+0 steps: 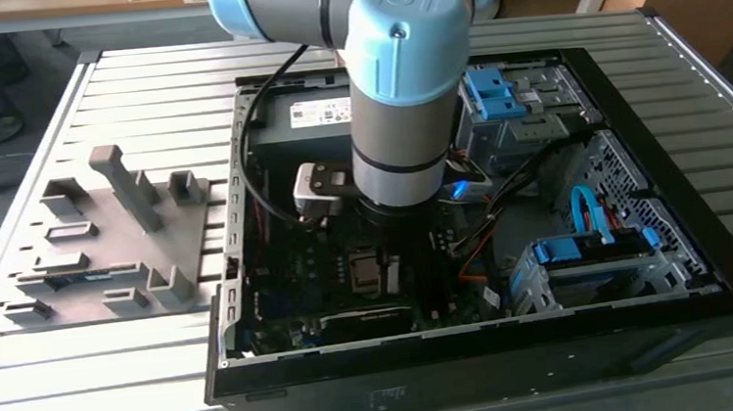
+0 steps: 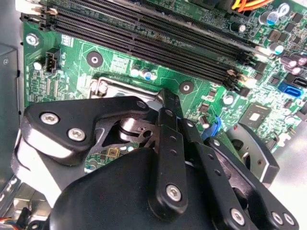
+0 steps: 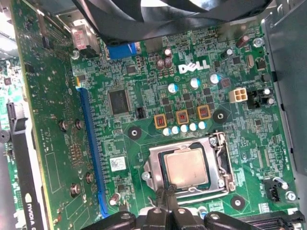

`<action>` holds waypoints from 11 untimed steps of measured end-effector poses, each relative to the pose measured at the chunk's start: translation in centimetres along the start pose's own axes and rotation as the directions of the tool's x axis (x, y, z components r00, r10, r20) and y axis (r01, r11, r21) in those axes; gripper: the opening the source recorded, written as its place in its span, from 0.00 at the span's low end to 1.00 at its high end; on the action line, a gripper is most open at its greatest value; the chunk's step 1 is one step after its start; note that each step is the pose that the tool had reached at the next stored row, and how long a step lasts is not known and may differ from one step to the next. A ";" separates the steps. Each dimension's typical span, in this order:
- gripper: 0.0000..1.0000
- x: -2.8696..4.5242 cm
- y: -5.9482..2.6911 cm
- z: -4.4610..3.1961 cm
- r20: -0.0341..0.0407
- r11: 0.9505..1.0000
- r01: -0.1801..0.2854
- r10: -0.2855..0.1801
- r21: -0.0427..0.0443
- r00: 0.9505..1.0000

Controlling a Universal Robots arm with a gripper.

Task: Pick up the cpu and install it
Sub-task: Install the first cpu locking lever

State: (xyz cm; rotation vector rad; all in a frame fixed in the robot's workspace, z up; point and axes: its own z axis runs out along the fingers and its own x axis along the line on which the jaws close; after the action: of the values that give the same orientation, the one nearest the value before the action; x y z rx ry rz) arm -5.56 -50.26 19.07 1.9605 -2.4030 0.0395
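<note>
In the first wrist view the cpu [image 3: 186, 167], a flat square with a dull silvery metal top, lies seated in the metal-framed socket [image 3: 152, 168] on the glossy green motherboard [image 3: 158, 96]. The black gripper [image 3: 165, 203] hovers just at the socket's six o'clock edge, jaws together and holding nothing.

My arm [image 1: 395, 95] is matt grey with pale blue caps, and my gripper [image 3: 168, 201] is black with small silver screws. The motherboard [image 3: 153, 96] below me is bright green, speckled with silver solder points and small black chips. The cpu [image 3: 186, 167] has a plain silvery-grey top inside a shiny metal frame [image 3: 153, 165]. The memory slots [image 2: 144, 33] are black, the long expansion slot [image 3: 93, 148] blue. The computer case [image 1: 511, 371] is black, on a table [image 1: 40, 388] of pale grey ribbed slats.
</note>
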 end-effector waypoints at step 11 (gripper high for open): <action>0.10 -0.25 -1.04 0.13 0.003 1.000 0.000 0.000 -0.005 1.000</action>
State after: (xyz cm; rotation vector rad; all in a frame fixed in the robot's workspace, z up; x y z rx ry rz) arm -4.50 -50.23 18.92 1.9602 -2.4021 0.0312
